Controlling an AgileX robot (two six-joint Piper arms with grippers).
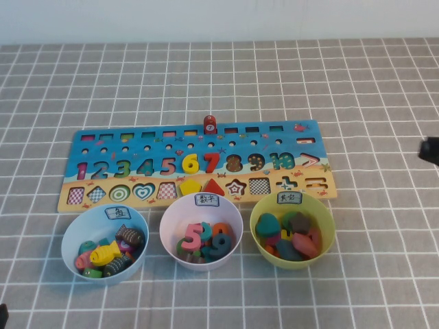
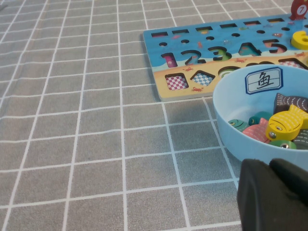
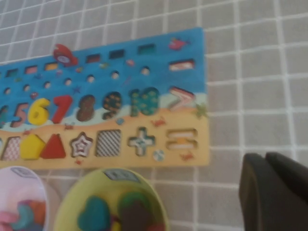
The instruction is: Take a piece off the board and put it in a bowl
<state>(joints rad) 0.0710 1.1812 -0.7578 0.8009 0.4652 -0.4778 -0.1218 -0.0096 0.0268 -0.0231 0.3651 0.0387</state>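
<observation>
1. Task progress. The piece [image 1: 210, 124], a small red block with a white round mark, stands upright on the far edge of the board [image 1: 288, 137], at about 12 o'clock from the red numeral 7 [image 1: 212, 162]. Nothing touches it, so by these views the removal has not begun; lifting, carrying and dropping all remain.

2. Destination. The bowl [image 1: 74, 236], pale blue with a white label on its far rim, sits just off the board's near edge, at about 7 o'clock from the piece. It already holds several fish-shaped pieces. A white-pink bowl [image 1: 233, 219] of numerals and a yellow bowl [image 1: 328, 226] of mixed shapes stand in line with it toward 3 o'clock.

3. Right gripper [image 3: 276, 192]. It hangs off the board's right end, at about 4 o'clock from the piece and well apart from it; the high view shows only a dark sliver at the right edge. Its jaws are together, holding nothing and touching nothing.

4. Left gripper [image 2: 269, 197]. It sits near the pale blue bowl's near-left rim, over bare checked cloth. Its fingers appear pressed together and nothing is held.

5. Next requirement (judgement). An arm must reach the board's far edge and part its jaws around the small block.
</observation>
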